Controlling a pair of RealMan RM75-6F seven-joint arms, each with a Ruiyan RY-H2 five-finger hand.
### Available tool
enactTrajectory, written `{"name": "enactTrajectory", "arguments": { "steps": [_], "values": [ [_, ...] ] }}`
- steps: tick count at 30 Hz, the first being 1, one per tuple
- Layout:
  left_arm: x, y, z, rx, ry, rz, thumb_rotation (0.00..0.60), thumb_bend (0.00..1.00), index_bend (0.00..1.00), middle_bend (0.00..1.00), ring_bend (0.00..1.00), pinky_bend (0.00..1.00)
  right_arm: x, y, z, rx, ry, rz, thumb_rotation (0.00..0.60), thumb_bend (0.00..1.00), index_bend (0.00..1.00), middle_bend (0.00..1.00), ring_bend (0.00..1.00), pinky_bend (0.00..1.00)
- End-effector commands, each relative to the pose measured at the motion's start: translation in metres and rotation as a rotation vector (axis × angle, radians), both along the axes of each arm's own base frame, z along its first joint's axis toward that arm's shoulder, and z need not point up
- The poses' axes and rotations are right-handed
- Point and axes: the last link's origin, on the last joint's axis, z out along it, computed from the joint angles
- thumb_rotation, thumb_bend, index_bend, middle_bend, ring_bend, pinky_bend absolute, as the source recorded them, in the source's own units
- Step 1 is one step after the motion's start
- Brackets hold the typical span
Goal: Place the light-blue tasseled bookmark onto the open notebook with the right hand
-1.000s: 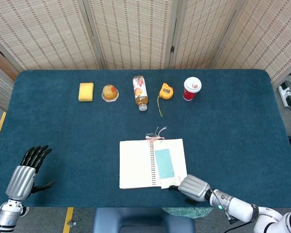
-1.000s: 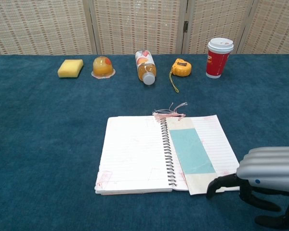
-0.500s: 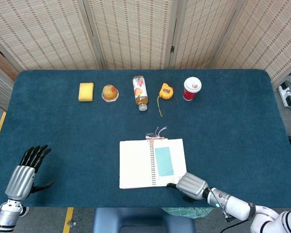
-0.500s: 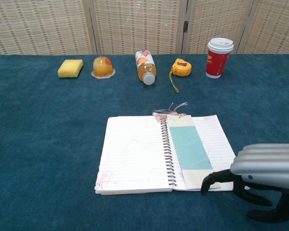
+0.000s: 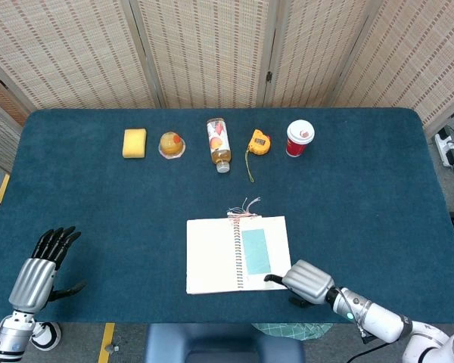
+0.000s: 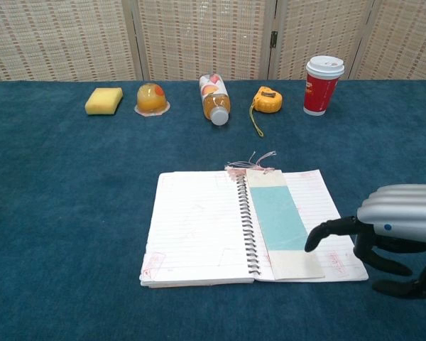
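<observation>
The open spiral notebook (image 5: 212, 255) (image 6: 195, 227) lies near the table's front middle. The light-blue bookmark (image 5: 255, 252) (image 6: 278, 217) lies flat along the right page beside the spiral. Its pink and grey tassel (image 5: 244, 206) (image 6: 255, 160) spills over the notebook's far edge. My right hand (image 5: 309, 280) (image 6: 397, 227) is at the notebook's near right corner. Its fingers are apart and empty, and one points at the bookmark's right edge. My left hand (image 5: 39, 268) hangs at the table's front left, fingers spread, holding nothing.
Along the back of the blue table (image 5: 363, 197) stand a yellow sponge (image 5: 135, 143), an orange jelly cup (image 5: 171, 144), a lying bottle (image 5: 219, 144), a yellow tape measure (image 5: 259, 141) and a red paper cup (image 5: 300, 138). Woven screens close off the far side.
The bookmark slid away from the front edge and now lies wholly on the right page. My right hand rose a little and moved farther from the front edge. The left hand stayed still.
</observation>
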Motion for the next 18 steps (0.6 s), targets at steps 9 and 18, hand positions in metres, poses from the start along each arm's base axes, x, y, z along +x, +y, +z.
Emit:
{"name": "enactTrajectory", "arguments": {
  "steps": [9, 18],
  "values": [
    [0.0, 0.001, 0.0, 0.001, -0.002, 0.003, 0.6, 0.14, 0.14, 0.11, 0.03, 0.05, -0.005, -0.025, -0.016, -0.022, -0.002, -0.064, 0.6, 0.44, 0.21, 0.79, 0.88, 0.93],
    [-0.001, 0.001, 0.001, 0.003, -0.009, 0.004, 0.6, 0.14, 0.14, 0.11, 0.03, 0.05, -0.005, -0.023, -0.019, -0.009, 0.01, -0.054, 0.6, 0.44, 0.21, 0.79, 0.88, 0.93]
  ]
}}
